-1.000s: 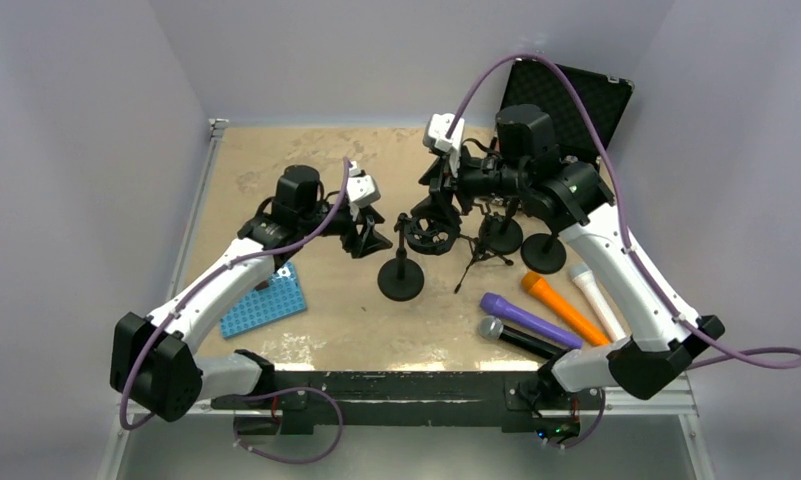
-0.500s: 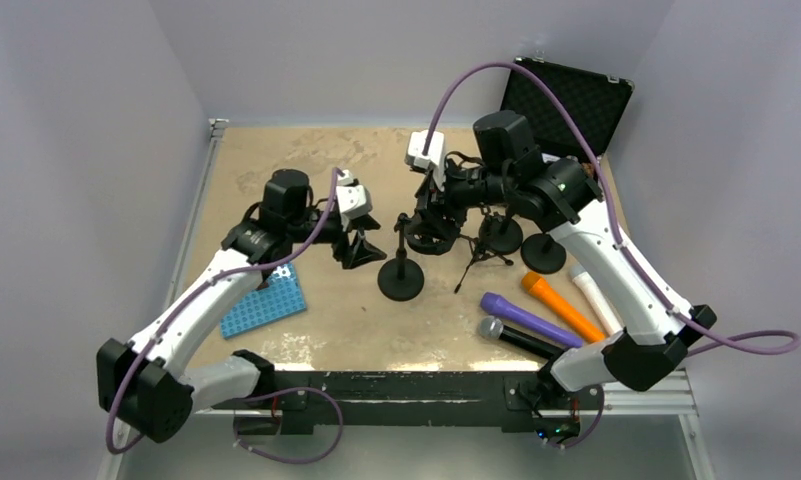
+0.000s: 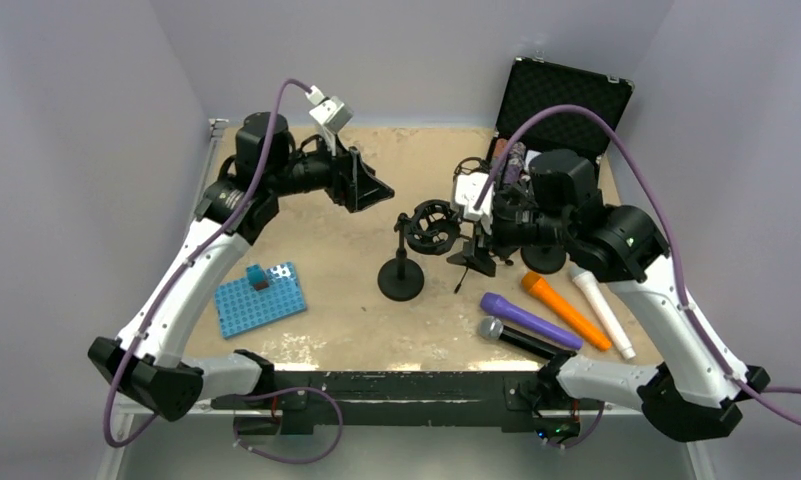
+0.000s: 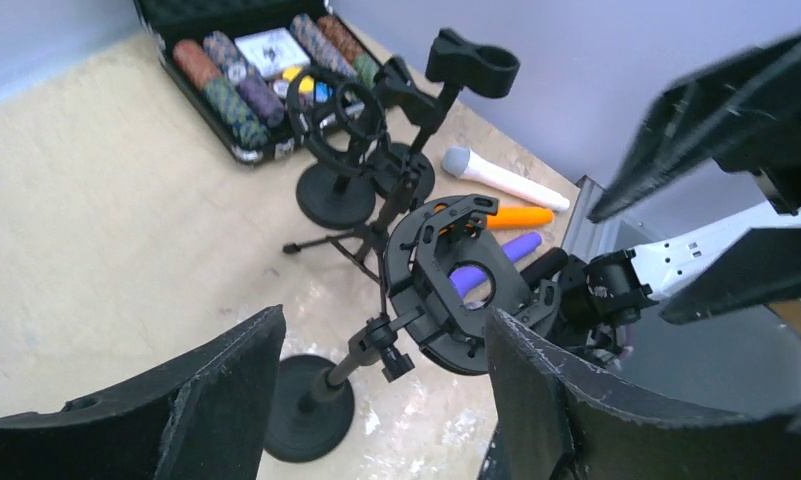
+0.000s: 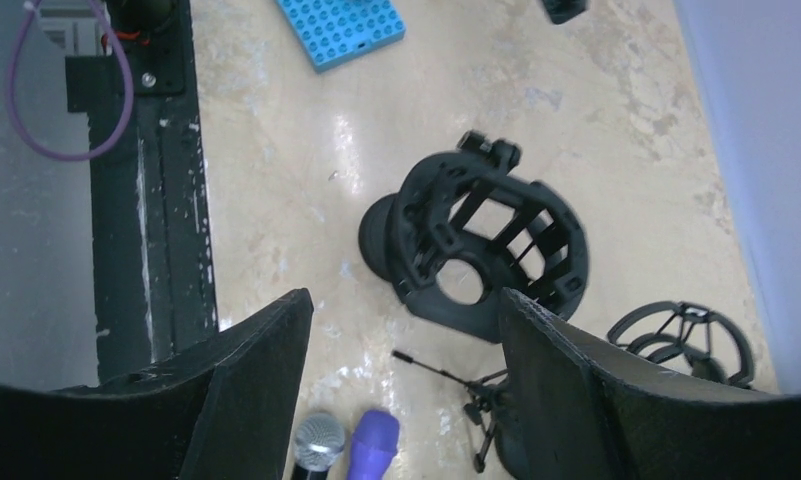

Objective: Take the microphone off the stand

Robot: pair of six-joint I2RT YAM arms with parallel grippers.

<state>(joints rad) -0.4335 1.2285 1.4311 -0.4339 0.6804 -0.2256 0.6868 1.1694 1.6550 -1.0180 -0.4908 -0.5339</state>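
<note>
A black stand with a ring-shaped shock mount [image 3: 431, 224] stands mid-table on a round base [image 3: 401, 281]. The mount is empty; I see through its hole in the left wrist view [image 4: 454, 285] and the right wrist view [image 5: 486, 245]. Several microphones lie on the table at front right: purple [image 3: 529, 320], black with a silver head [image 3: 516, 337], orange [image 3: 564, 308] and white [image 3: 601, 308]. My left gripper [image 3: 381, 190] is open and empty, raised up left of the mount. My right gripper [image 3: 473, 240] is open and empty just right of the mount.
Two more black stands [image 3: 543, 258] and a small tripod [image 3: 471, 265] crowd behind the right gripper. An open black case [image 3: 566, 100] with poker chips stands at the back right. A blue studded plate [image 3: 261, 298] lies at front left.
My left arm has lifted up. My right arm has pulled back to the right of the mount.
</note>
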